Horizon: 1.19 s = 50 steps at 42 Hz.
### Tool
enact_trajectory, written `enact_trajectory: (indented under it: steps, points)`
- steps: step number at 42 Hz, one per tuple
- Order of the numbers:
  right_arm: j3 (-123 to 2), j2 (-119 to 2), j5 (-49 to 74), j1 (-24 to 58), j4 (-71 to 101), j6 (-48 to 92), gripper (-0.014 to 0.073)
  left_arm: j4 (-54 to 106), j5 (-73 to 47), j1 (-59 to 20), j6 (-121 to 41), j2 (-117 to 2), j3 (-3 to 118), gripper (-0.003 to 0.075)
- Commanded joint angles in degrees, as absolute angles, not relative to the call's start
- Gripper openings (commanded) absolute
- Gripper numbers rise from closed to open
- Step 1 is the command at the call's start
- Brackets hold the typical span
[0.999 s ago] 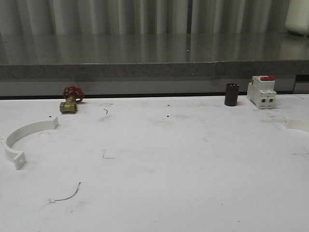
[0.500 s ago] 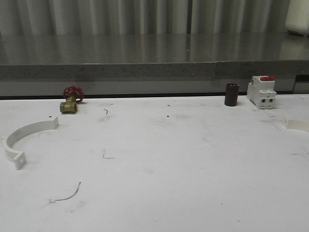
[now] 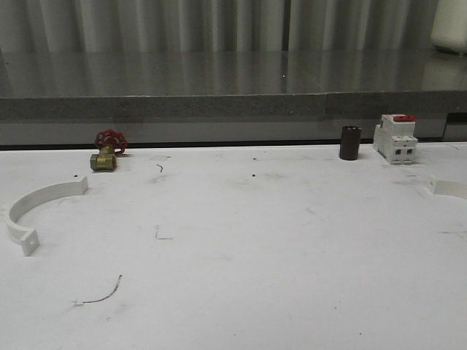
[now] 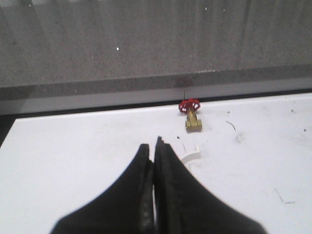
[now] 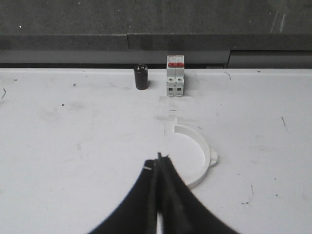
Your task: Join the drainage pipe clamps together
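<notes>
One white half-ring drainage pipe clamp (image 3: 36, 201) lies flat at the table's far left, with its tab end (image 4: 191, 155) showing just past my left gripper (image 4: 155, 146). That gripper is shut with nothing in it, hovering short of the clamp. The other clamp (image 5: 201, 152) lies at the table's right edge, where only its end (image 3: 449, 187) shows in the front view. My right gripper (image 5: 160, 161) is shut and empty, and its tips are high above the table.
A brass valve with a red handwheel (image 3: 107, 151) stands at the back left. A dark cylinder (image 3: 350, 142) and a white red-topped switch (image 3: 395, 137) stand at the back right. A grey ledge (image 3: 219, 106) borders the table's far side. A thin wire scrap (image 3: 102, 292) lies near the front.
</notes>
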<state>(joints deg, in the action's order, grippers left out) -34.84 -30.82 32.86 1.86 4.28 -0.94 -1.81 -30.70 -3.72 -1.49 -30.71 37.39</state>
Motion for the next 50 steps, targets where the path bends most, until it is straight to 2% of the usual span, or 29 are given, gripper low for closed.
enact_trajectory:
  steps: [1,7,10,11,13,14,17,22,24,37,50]
  points:
    - [-36.87,-33.41,29.63,1.56,3.67,-0.75,-0.0069,-1.82,-26.79,-3.77,-1.09,-33.76,38.56,-0.002]
    - [-36.87,-36.69,30.25,1.56,3.61,-0.75,-0.0038,-1.82,-27.91,-3.77,-1.09,-38.24,38.56,-0.002]
    - [-36.87,-38.07,30.25,1.56,3.61,-0.75,0.0115,-1.82,-27.81,-3.77,-1.09,-40.03,38.56,-0.0011]
    - [-36.87,-38.56,30.29,1.56,3.61,-0.75,0.0195,-1.82,-27.81,-3.77,-1.09,-40.56,38.56,0.0009]
    - [-36.87,-39.08,30.4,1.56,3.61,-0.75,0.0353,-1.82,-27.72,-3.77,-1.09,-41.52,38.56,0.0087]
    - [-36.87,-39.06,30.46,1.56,3.61,-0.75,0.0402,-1.82,-27.68,-3.77,-1.09,-41.67,38.56,0.0129]
    - [-36.87,-39.06,30.45,1.56,3.61,-0.75,0.0472,-1.82,-27.33,-3.77,-1.09,-42.49,38.56,0.0256]
    - [-36.87,-38.93,30.51,1.56,3.66,-0.75,0.0481,-1.82,-27.24,-3.77,-1.09,-44.01,38.56,0.0437]
    - [-36.87,-38.93,30.51,1.56,3.66,-0.75,0.0481,-1.61,-27.67,-3.77,-1.09,-44.55,38.56,0.0463]
    - [-36.87,-38.93,30.51,1.56,3.66,-0.75,0.0481,0.0,-35.38,-3.77,-1.09,-55.29,44.82,0.0462]
    - [-36.87,-38.93,30.51,1.56,3.66,-0.75,0.0481,0.77,-36.36,-3.77,-1.09,-69.49,52.91,0.0462]
